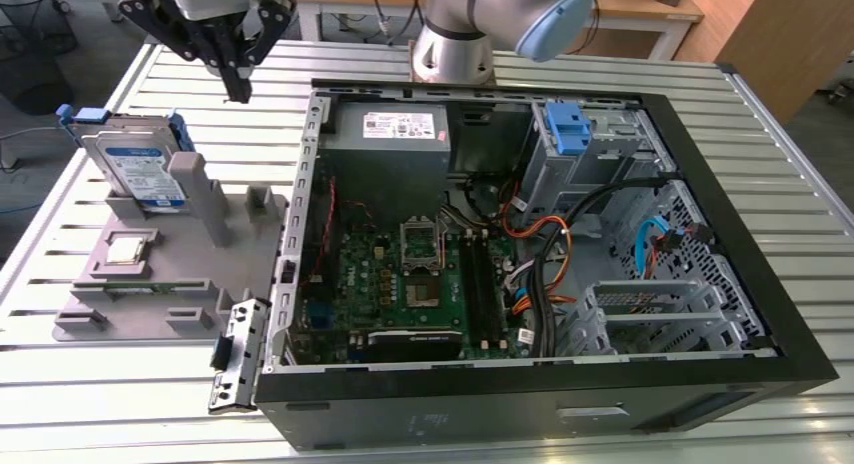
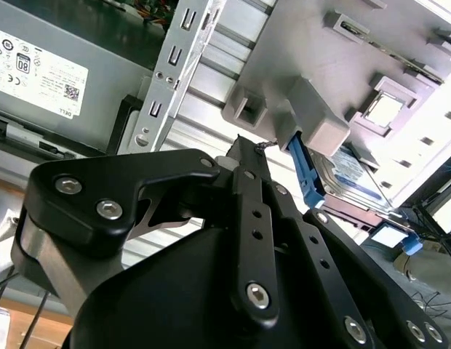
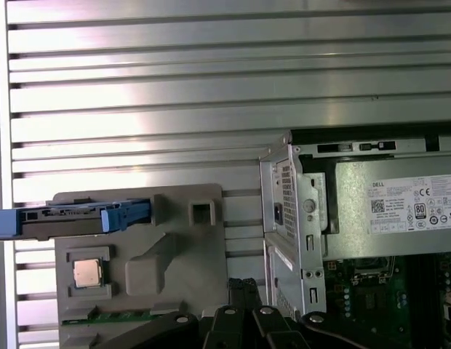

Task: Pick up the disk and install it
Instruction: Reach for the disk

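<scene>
The disk (image 1: 134,169), a silver drive with a blue-banded white label in a blue bracket, leans upright at the far end of a grey holder (image 1: 247,254) on the exterior view's left. My gripper (image 1: 238,87) hangs above the table beyond the holder, between the disk and the open computer case (image 1: 747,314). Its fingers are shut with nothing between them. The first wrist view shows the disk (image 3: 73,218) edge-on, well off from the gripper (image 3: 244,285). In the second wrist view the disk (image 2: 349,171) lies past the gripper (image 2: 247,145), partly behind a holder post.
A small square processor chip (image 1: 124,249) sits in the holder near the disk. Inside the case are a grey power-supply box (image 1: 387,129), the motherboard (image 1: 414,274), loose cables (image 1: 561,234) and a drive cage with a blue latch (image 1: 570,129). The slatted metal table (image 1: 120,404) surrounds everything.
</scene>
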`<state>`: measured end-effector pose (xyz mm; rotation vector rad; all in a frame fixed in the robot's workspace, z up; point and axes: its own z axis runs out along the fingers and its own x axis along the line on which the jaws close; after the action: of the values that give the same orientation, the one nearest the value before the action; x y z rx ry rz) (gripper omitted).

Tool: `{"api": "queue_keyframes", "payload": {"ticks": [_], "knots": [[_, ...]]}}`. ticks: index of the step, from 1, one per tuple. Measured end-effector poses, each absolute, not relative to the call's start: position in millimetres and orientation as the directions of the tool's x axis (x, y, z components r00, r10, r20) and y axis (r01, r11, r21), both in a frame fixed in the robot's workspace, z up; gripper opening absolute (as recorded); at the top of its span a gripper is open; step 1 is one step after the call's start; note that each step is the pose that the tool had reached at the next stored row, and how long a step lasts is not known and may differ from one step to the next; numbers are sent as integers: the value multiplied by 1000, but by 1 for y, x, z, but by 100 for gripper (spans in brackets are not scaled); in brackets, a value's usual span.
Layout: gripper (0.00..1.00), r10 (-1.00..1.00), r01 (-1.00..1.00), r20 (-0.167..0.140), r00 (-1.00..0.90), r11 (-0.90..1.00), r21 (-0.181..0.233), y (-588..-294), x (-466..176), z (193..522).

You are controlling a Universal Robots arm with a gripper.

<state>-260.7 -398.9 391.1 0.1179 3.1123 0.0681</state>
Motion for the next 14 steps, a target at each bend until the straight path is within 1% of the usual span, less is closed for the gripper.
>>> {"api": "queue_keyframes", "payload": {"ticks": [14], "knots": [[10, 76, 75, -25, -997, 996, 45, -399, -294, 388]]}}
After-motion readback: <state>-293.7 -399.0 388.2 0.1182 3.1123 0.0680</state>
